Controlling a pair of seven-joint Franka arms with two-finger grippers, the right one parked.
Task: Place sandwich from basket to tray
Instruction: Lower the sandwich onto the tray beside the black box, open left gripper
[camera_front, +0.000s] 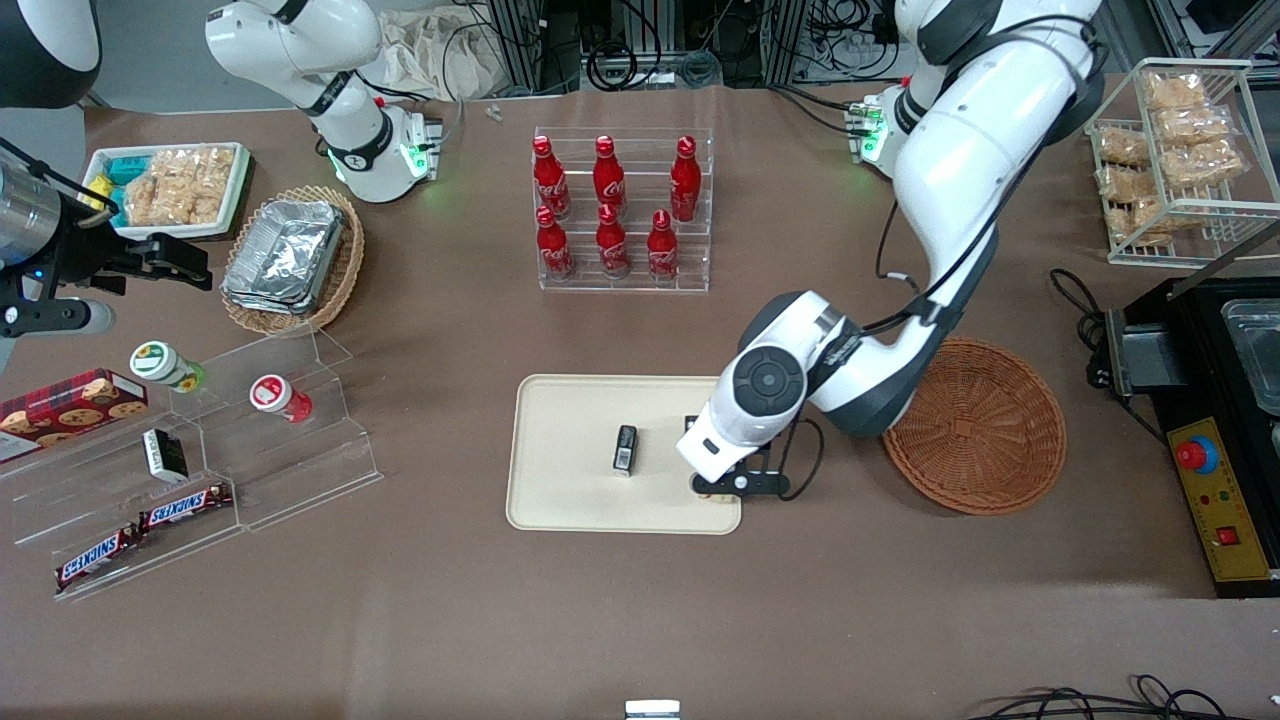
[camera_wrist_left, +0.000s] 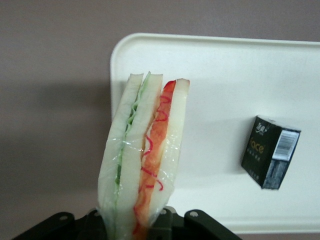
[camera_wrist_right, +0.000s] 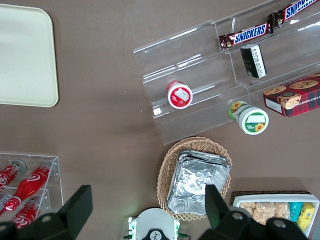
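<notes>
Basket (camera_front: 975, 425) is empty now. Gripper (camera_wrist_left: 142, 225) squeezes the sandwich (camera_wrist_left: 145, 160) tight, up over the tray (camera_wrist_left: 225, 65) edge w/ a small black box (camera_wrist_left: 270, 151). Just putting it down is left.

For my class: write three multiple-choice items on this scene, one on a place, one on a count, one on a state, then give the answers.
1. Where is the small black box? A on the tray B in the basket C on the acrylic steps
2. How many red bottles stand in the clear rack? A four B six C eight
3. What is the end effector doing? A open, holding nothing B shut on the sandwich C shut on the box

Answers: 1 A, it sits on the cream surface. 2 B, two rows of three. 3 B, the wedge stands in its grip above the tray's edge.
</notes>
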